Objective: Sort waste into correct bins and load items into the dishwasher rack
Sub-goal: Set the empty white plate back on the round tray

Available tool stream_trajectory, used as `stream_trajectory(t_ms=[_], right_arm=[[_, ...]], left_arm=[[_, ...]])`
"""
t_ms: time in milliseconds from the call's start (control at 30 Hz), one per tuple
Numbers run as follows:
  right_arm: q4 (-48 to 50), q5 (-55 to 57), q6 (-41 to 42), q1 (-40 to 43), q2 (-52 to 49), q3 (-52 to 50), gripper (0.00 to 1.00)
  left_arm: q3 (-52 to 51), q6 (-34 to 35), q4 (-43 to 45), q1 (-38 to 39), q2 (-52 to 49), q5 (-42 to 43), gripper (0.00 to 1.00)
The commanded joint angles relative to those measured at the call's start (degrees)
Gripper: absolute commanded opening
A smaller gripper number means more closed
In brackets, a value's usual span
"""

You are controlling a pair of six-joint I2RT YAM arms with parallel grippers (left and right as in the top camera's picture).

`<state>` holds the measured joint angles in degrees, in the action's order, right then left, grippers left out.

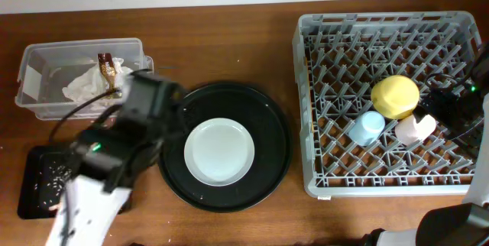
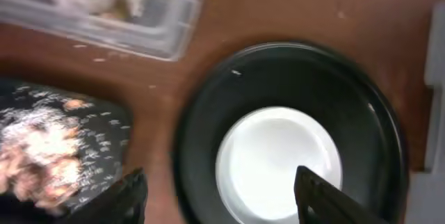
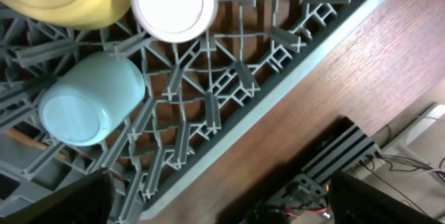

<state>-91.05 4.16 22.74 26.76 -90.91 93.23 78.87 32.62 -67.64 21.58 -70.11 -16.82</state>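
The greyish-white plate (image 1: 219,151) lies in the large round black tray (image 1: 275,124). My left gripper (image 2: 222,196) is open and empty above the round tray's left side. The clear tub (image 1: 30,70) holds the white napkin (image 1: 84,85) and the foil wrapper (image 1: 107,66). The shallow black tray (image 1: 30,169) holds tan food scraps (image 2: 35,154). The grey rack (image 1: 382,189) holds the yellow bowl (image 1: 395,97), blue cup (image 1: 367,127) and pink cup (image 1: 415,128). My right gripper (image 3: 222,200) is open and empty over the rack's (image 3: 278,92) outer edge, near the blue cup (image 3: 90,106).
My left arm (image 1: 114,154) covers the table between the shallow black tray and the round tray. Rice grains lie scattered on the wood beside the tub (image 2: 139,36). Cables and a metal frame (image 3: 348,154) sit beyond the table edge by the rack.
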Motion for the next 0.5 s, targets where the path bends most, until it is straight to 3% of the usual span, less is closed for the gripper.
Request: stream_trajectory(t_ms=[0, 67, 133, 233, 400, 467], right_arm=[[0.0, 0.1, 0.7, 0.3, 0.3, -0.1, 0.99], [0.0, 0.1, 0.7, 0.3, 0.3, -0.1, 0.99], [0.0, 0.1, 0.7, 0.3, 0.3, -0.1, 0.99], [0.0, 0.1, 0.7, 0.3, 0.3, -0.1, 0.99], [0.0, 0.1, 0.7, 0.3, 0.3, -0.1, 0.99], [0.0, 0.1, 0.7, 0.3, 0.3, -0.1, 0.99]], left_arm=[[0.7, -0.1, -3.3, -12.4, 11.6, -9.9, 0.99], [0.7, -0.1, -3.4, -18.1, 16.2, -10.1, 0.99], [0.7, -0.1, -4.3, -21.2, 17.8, -16.7, 0.99], [0.7, -0.1, -2.2, -24.6, 17.5, -8.7, 0.99], [0.7, 2.5, 0.5, -37.1, 14.9, -8.2, 0.99], [0.7, 2.5, -2.5, -37.2, 12.4, -7.8, 0.99]])
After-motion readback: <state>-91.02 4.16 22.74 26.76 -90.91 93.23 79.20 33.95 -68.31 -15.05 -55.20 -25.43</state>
